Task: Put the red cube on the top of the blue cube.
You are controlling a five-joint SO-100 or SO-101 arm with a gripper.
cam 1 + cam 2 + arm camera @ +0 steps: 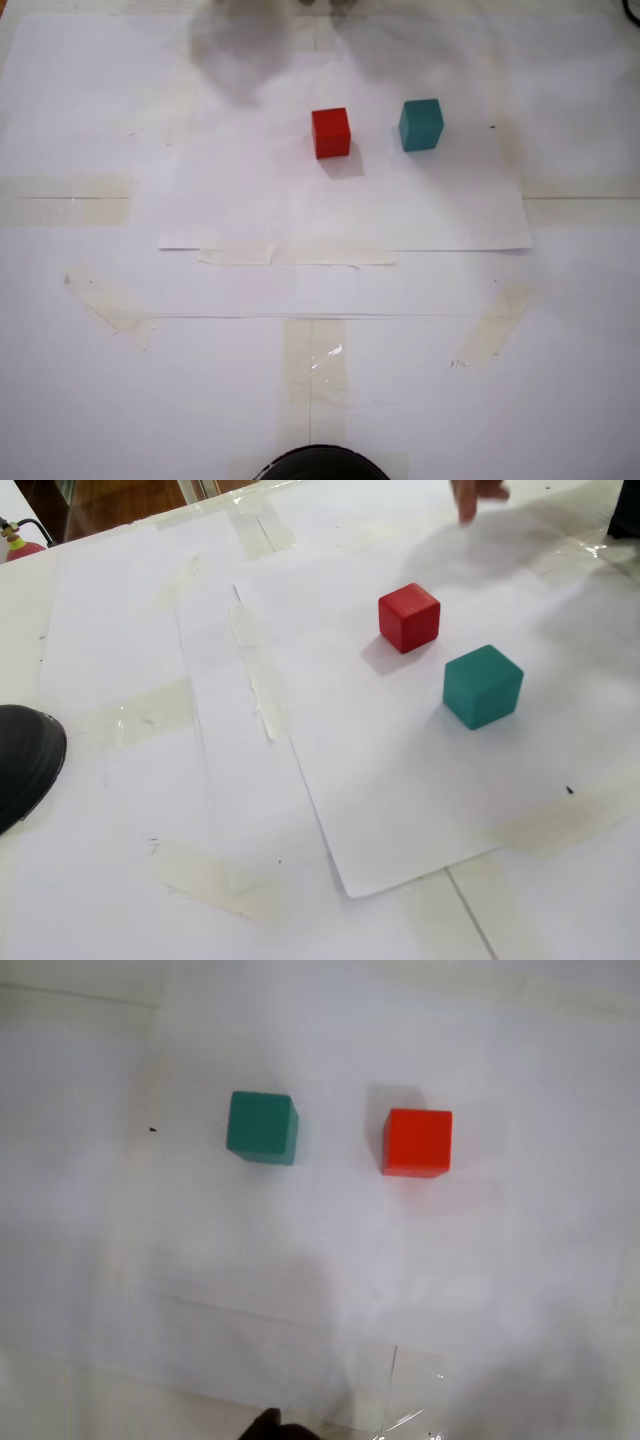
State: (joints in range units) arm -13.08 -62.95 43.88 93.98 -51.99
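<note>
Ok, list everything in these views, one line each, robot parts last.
red cube: one, bright red, on the white paper, apart from the teal one.
blue cube: one, teal, right of the red cube in a fixed view, left of it in the wrist view.
white paper sheet: one loose sheet under both cubes, over more taped-down paper.
tape strips: several, pale beige, along paper edges.
black rounded object: one, at the frame edge.
fingers: skin-coloured, at the top edge of a fixed view.
gripper: not identifiable; only a dark sliver at the wrist view's bottom edge.
</note>
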